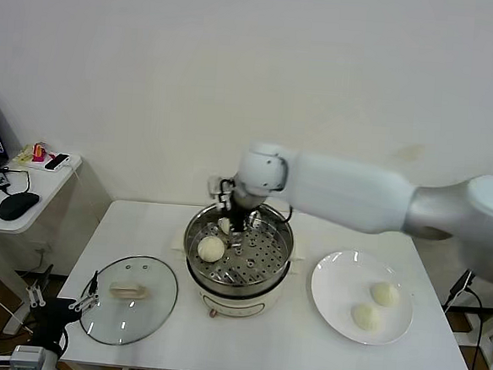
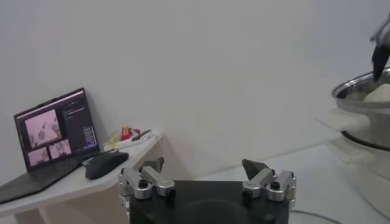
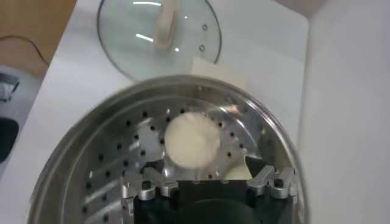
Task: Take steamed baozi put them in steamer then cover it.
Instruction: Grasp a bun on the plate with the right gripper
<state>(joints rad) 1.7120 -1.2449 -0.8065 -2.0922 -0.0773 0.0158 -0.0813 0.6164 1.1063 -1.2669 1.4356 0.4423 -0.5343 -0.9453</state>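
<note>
Two cream-white dough buns [image 1: 374, 305] wait on my flat white plate [image 1: 331, 301], two lie in the shiny steel steamer [image 1: 240, 254] under my right tool [image 1: 233, 228], jaws apart, so next I fetch another.

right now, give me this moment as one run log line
right gripper: jaws open over steamer | baozi: two on tray, two on plate | lid: on table | left gripper: open, idle
</note>
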